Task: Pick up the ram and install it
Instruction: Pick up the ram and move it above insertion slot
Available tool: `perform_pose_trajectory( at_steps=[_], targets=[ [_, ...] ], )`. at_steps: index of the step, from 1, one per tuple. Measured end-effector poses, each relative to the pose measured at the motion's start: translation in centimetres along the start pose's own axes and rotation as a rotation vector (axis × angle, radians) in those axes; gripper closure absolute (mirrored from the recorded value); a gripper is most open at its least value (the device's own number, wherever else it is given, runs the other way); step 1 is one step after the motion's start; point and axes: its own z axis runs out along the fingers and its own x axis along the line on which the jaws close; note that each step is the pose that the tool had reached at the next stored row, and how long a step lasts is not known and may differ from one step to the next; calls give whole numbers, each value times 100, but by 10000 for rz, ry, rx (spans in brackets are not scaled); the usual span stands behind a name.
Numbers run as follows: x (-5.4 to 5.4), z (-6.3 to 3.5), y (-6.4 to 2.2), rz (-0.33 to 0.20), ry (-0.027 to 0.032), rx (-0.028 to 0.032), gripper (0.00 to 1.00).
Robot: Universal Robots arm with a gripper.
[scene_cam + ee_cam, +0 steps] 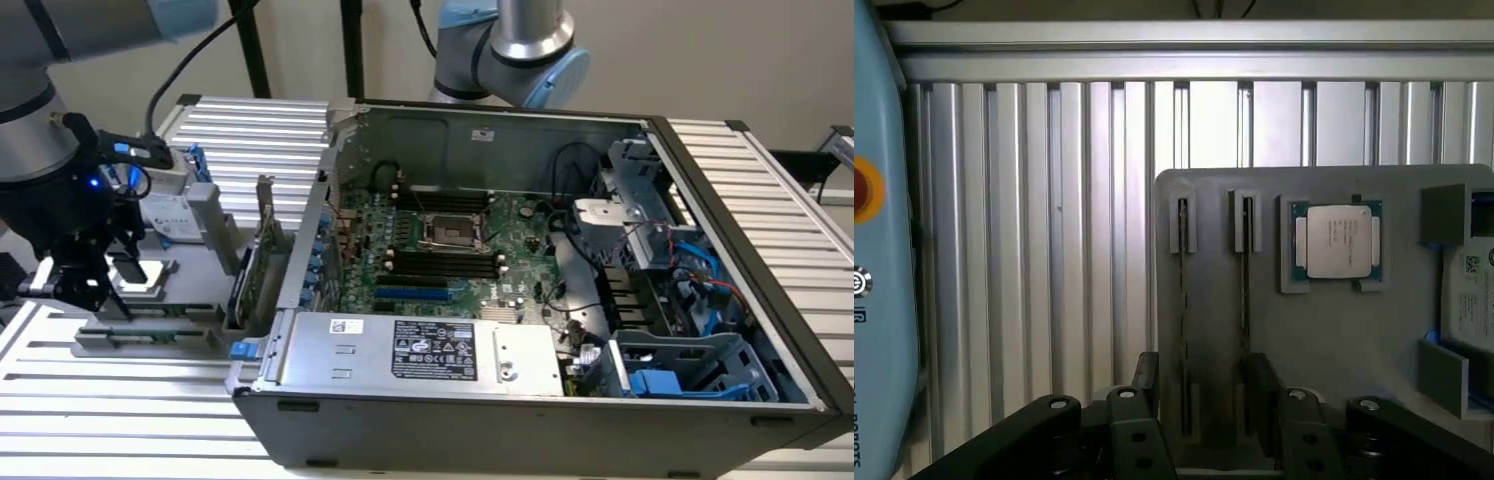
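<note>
The gripper (1204,395) sits closest to the wrist camera. Its two black fingers (1147,390) stand apart and clamp nothing. The ram (1182,320) stands on edge in a slot of the grey holder (1324,340) and runs into the gap between the fingers, closer to one of them. A second stick (1244,300) stands parallel just beside it, and its end meets the inner edge of the other finger. The silver processor (1339,240) rests in its own recess of the same holder.

In the exterior view, the gripper (80,280) hangs over the holder (174,300), at about 9 o'clock from the open computer case (534,300). The black memory slots (441,262) lie well apart from it, inside the case.

Handling assessment: the ram is probably light, stiff and brittle. It likely tolerates no bending or twisting. Grip it across its two flat faces, near mid-length, clear of the contact edge. Keep it square to the slot.
</note>
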Motion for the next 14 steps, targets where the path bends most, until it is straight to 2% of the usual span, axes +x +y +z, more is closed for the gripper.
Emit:
perform_pose_trajectory(
  at_steps=[8, 14],
  targets=[
    [75, 148, -4, -19, -1, 2, 52],
    [78, 255, -8, -56, 1, 1, 52]
  ],
)
